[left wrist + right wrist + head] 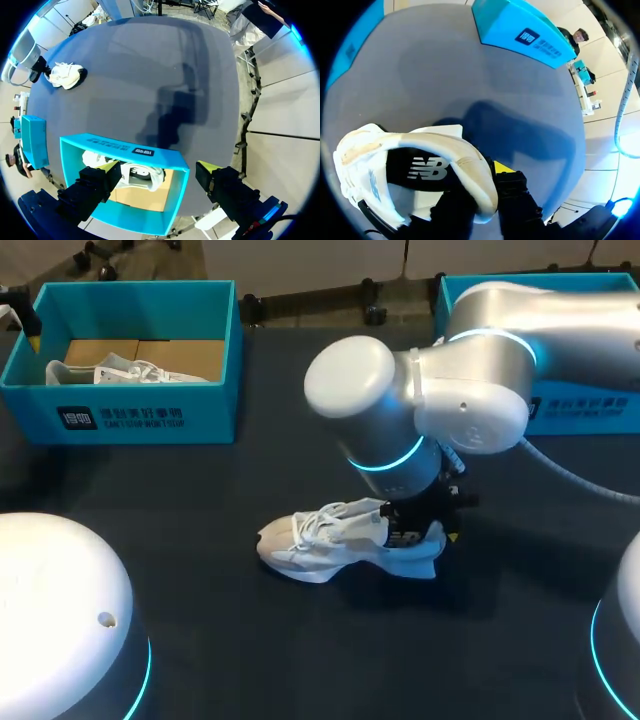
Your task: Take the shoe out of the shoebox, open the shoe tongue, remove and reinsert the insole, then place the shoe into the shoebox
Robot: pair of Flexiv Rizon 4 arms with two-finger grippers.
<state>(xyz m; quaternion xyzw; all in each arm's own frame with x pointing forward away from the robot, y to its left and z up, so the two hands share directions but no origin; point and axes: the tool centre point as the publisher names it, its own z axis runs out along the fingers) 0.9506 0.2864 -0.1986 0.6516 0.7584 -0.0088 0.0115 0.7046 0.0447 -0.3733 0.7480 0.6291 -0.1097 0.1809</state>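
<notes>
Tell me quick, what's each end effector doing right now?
The left end effector is open, empty, over the shoebox.
The right end effector is closed on the shoe at its heel.

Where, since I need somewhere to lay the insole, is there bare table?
Bare table lies between the left shoebox and the white shoe, and in front of the shoe toward the near edge. Crowded around the shoe's heel, where the right end effector grips it beneath the right arm.
</notes>
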